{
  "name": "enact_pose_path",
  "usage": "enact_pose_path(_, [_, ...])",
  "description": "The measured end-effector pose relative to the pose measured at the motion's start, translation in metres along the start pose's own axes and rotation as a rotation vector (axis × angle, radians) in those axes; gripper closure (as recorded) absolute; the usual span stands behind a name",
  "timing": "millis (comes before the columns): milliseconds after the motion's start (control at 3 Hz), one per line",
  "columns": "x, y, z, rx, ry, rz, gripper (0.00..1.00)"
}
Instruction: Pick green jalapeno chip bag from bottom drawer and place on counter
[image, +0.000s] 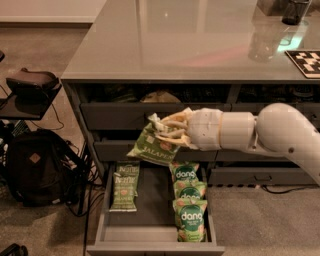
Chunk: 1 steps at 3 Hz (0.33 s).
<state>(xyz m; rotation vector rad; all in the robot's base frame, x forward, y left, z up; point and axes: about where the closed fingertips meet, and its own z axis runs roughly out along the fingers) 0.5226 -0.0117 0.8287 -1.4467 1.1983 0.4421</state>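
My gripper (161, 131) is shut on the green jalapeno chip bag (149, 147), an olive-green crinkly bag with "JALAPENO" lettering. It holds the bag in the air in front of the upper drawer fronts, above the open bottom drawer (152, 235) and below the edge of the counter (185, 45). The white arm reaches in from the right.
In the bottom drawer lie two dark-green bags (124, 184) at the left and several brighter green "dang" bags (189, 210) at the right. A dark cup (261, 44) and a checkered marker (306, 61) sit on the counter's right. A black backpack (35, 167) stands on the floor at left.
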Motion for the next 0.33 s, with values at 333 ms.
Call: enact_pose_path(333, [-0.0079,-0.0016,0.0,-0.002,0.011,-0.017,1.0])
